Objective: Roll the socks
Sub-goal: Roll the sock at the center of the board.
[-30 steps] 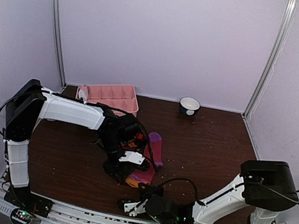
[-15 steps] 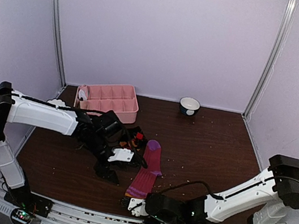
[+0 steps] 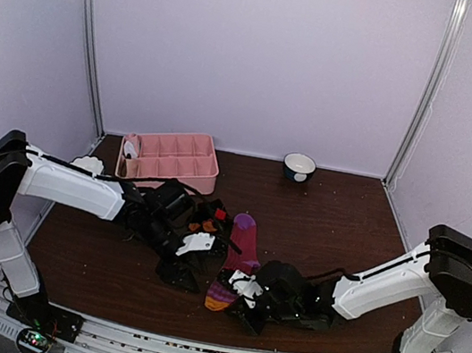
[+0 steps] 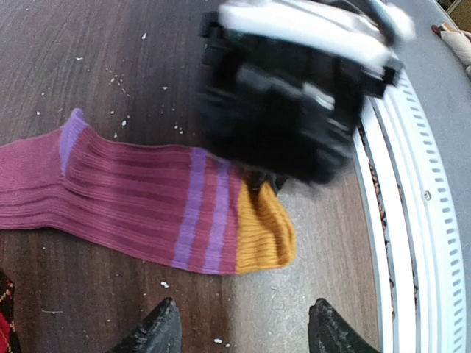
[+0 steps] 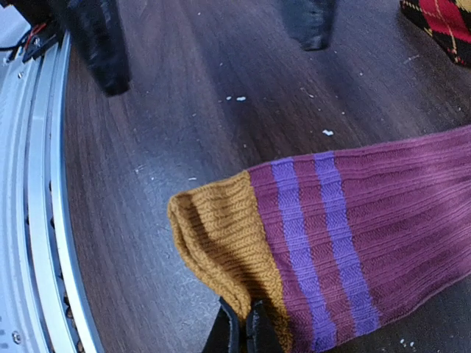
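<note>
Magenta ribbed sock [image 3: 237,254] with two purple stripes and a mustard-orange cuff is lying flat and stretched out on the dark brown wooden worktop [image 3: 345,231], so no roll in it at all yet. The right tool [image 5: 241,331] sits at the cuff end with its black fingers pressed together, pinching the very edge of that orange cuff. The rest of the sock runs away from it toward the purple toe.

The left tool [image 4: 243,332] is just beside the same cuff, opposite the right tool. Its fingers are spread with nothing between them, only bare wood and a few pale crumbs underneath. It isn't touching the sock.

A black argyle sock [image 5: 439,18] with red and yellow diamonds is bunched up on the far side of the left tool, close by its wrist and apart from the magenta one.

A white slotted metal rail [image 4: 412,243] runs along the worktop edge, near both tools on their near side. Well beyond the left tool, up by the back wall, is a pink plastic compartment tray [image 3: 209,172]. A small dark bowl [image 3: 299,166] with a white inside sits well apart from the right tool, also by the back wall.
</note>
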`<state>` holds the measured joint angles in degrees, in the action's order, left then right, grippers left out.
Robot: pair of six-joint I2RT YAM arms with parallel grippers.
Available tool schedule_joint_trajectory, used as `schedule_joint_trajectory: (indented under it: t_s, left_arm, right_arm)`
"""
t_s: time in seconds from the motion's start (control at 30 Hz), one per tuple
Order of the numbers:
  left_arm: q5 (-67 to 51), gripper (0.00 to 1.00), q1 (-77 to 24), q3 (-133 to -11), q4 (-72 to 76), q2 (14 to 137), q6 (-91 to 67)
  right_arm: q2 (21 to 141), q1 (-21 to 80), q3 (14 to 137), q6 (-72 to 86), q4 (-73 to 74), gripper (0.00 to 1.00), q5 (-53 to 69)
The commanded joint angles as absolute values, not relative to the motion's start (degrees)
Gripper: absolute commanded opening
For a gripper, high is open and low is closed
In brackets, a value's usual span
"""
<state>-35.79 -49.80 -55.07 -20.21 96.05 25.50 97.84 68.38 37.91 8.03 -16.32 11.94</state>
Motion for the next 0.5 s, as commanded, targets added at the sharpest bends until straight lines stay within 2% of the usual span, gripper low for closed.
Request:
schedule_joint_trajectory:
  t_s: [0.0, 0.17, 0.47]
  left_arm:
    - [-38.49, 0.61, -49.44, -54.32, -15.78, 96.75, 24.02]
    - [-38.19, 0.61, -50.14, -56.16, -15.91, 98.75, 25.44]
    - [-32.74, 0.61, -53.11, -59.16, -16.61, 102.87, 26.21]
  right_arm:
    - [100.44, 64.08, 35.51, 16.11, -21.29, 0.0, 24.78]
    - [103.8, 60.76, 35.68, 20.38, -24.17, 0.0, 32.28]
    - [106.17, 58.87, 36.3, 21.74, -23.37, 0.0, 35.12]
